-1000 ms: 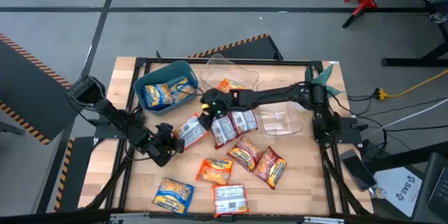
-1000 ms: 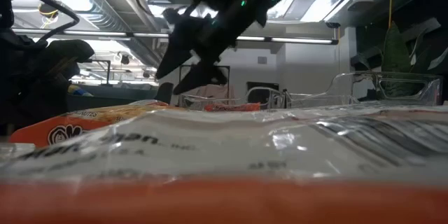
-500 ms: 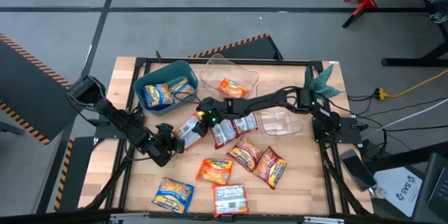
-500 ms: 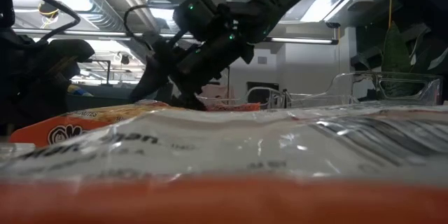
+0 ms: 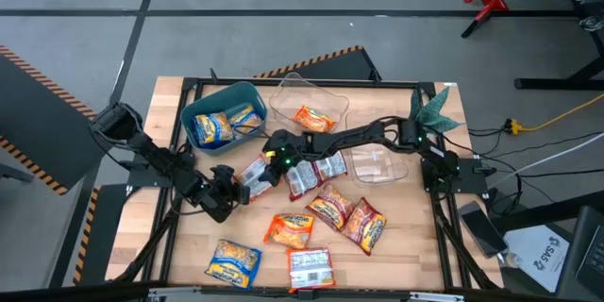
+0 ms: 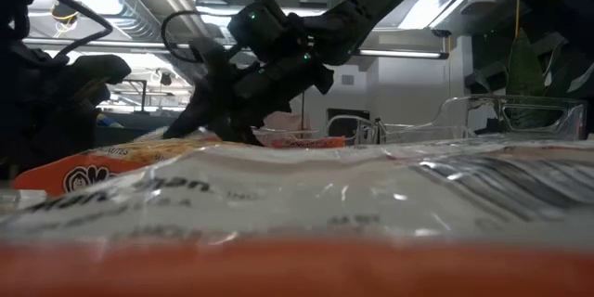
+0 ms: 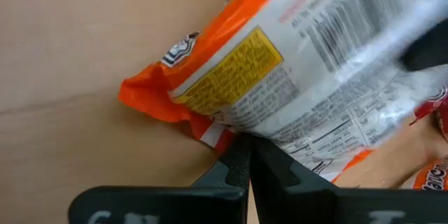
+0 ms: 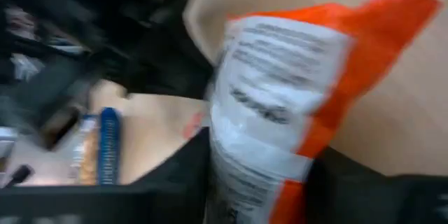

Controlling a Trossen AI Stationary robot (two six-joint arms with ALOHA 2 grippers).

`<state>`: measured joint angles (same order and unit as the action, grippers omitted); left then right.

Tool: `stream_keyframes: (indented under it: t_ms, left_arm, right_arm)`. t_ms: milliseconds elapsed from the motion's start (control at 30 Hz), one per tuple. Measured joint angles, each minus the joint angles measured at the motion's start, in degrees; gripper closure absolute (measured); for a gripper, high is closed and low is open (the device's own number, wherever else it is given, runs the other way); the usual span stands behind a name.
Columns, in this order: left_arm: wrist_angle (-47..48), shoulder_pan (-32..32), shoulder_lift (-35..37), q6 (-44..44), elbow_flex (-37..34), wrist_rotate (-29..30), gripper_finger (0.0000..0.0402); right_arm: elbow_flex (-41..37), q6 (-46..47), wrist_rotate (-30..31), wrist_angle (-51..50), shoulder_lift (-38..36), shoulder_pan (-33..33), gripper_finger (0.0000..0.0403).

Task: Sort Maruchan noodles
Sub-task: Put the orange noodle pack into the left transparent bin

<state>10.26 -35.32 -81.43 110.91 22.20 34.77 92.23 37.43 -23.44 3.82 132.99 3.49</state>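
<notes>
High view: the right claw reaches across the middle of the surface and sits over an orange-and-white packet lying face down just off centre, toward the left edge. In the right wrist view this packet stands between the two dark fingers, which flank it closely; whether they already press on it is hard to say, as the picture is smeared. The left claw rests low on the surface just beside the same packet, on its left-edge side. The left wrist view shows its fingers pressed together with nothing between them, their tips right at the packet's orange edge.

Other packets lie loose around the centre and toward the near edge: two red-white ones beside the right claw, two red ones nearer the front, an orange one, a blue-yellow one and another face-down one close to the near edge. Near the far-left corner a teal bin holds blue-yellow packets. Beside it a clear tub holds one orange packet. A second clear tub sits right of centre.
</notes>
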Motion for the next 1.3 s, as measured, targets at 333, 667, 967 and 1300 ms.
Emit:
stream_keyframes:
  t_ms: [333,667,967,1300]
  left_arm:
    - [0.4,-1.8,5.5,-0.4,1.0,-1.6,0.0401]
    - [-0.2,-5.1,18.4,-2.3,1.6,-1.3,0.0402]
    - [-0.2,-5.1,21.5,-6.1,1.6,3.6,0.0402]
    - [-0.2,-5.1,21.5,-6.1,1.6,4.2,0.0402]
  right_arm:
    - [-0.1,0.9,-1.7,-1.6,-1.7,-0.1,0.0299]
    - [-0.1,-11.2,4.2,-14.3,-12.6,2.9,0.03]
    - [4.5,-38.9,34.3,-31.0,-23.2,6.9,0.03]
    - [5.0,-56.9,54.0,-37.8,-20.0,10.2,0.03]
